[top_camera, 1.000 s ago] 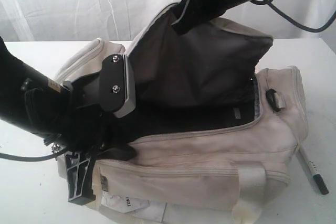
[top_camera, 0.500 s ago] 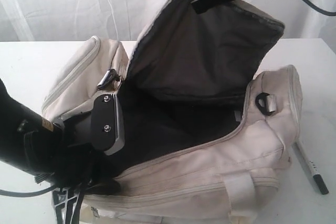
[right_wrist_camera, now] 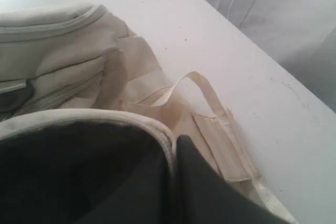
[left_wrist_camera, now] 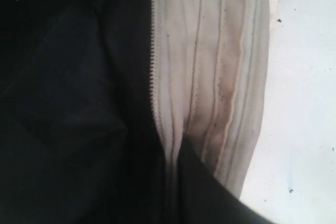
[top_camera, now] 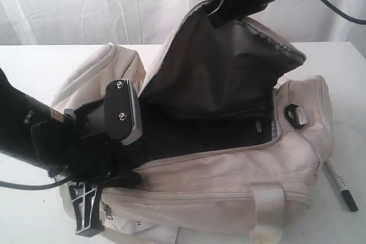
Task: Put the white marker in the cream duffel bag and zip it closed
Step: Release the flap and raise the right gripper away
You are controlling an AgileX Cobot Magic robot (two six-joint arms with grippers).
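- Plainly, the right gripper is clamped on the edge of the top flap of the cream duffel bag, holding it raised with the black lining showing.
- The left gripper is closed on the bag's zipper edge at the other end.
- The white marker lies on the desk outside the bag, just beside the end farthest from the left gripper, well apart from both grippers.

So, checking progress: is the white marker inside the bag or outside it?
Outside. The white marker lies on the table beside one end of the cream duffel bag, whose top gapes open.
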